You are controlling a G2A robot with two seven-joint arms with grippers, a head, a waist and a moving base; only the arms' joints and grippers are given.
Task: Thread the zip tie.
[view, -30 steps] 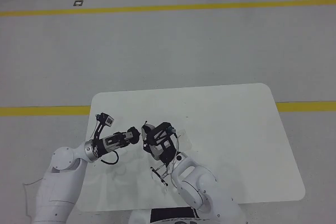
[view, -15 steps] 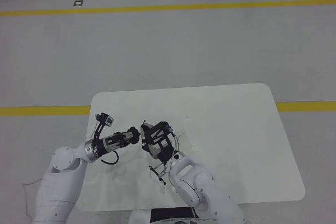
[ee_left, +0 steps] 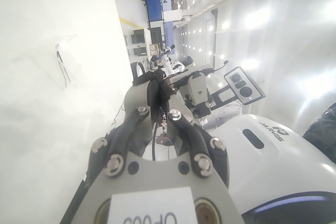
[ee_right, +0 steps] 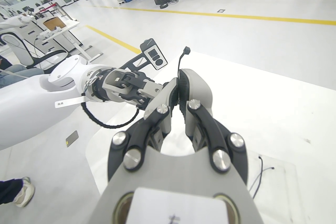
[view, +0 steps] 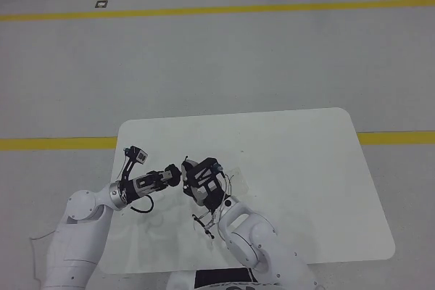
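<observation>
My right gripper is shut on a thin black zip tie, whose small square head sticks up past the fingertips. My left gripper is also shut, and a black strand of the zip tie runs back between its fingers. In the top view the left gripper and the right gripper meet tip to tip above the left half of the white table. Where the two fingertips touch, the tie is hidden.
A clear flat tray lies on the table just right of the grippers, with spare black zip ties on it. The table's right half is bare. Yellow floor lines run behind the table.
The right gripper has shifted slightly left, closing the small gap to the left gripper. The left arm has stayed put.
</observation>
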